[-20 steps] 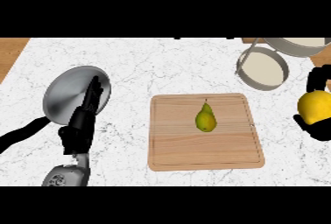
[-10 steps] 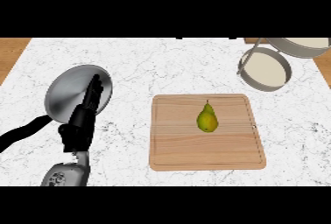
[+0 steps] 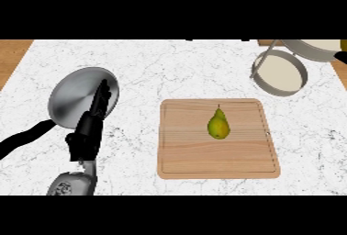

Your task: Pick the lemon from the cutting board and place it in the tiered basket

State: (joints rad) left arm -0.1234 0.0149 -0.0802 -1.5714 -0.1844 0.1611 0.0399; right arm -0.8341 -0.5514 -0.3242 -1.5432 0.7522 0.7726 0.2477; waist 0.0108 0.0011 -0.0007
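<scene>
White marble worktop (image 3: 169, 69) carries a board (image 3: 218, 158) with only a pear (image 3: 217, 124); a bit of lemon shows at the top right edge. Left robot hand (image 3: 92, 124) rests straight-fingered, holding nothing; right just shows, with the lemon. Basket (image 3: 281, 73) sits far right; a drop outside its rim would send the fruit rolling.

Counter (image 3: 176, 64): white marble look, grey veining, smooth. Cutting board (image 3: 218, 151): light wood, visible grain, matt. Pear (image 3: 217, 125) on board: yellow-green skin, slight sheen. Round frying pan at 9 o'clock: brushed metal, glossy. Left hand (image 3: 92, 126): black, matt; forearm (image 3: 71, 183) grey, metallic. Tiered basket (image 3: 279, 73) at 1 o'clock: grey metal rim, cream smooth floor.
</scene>
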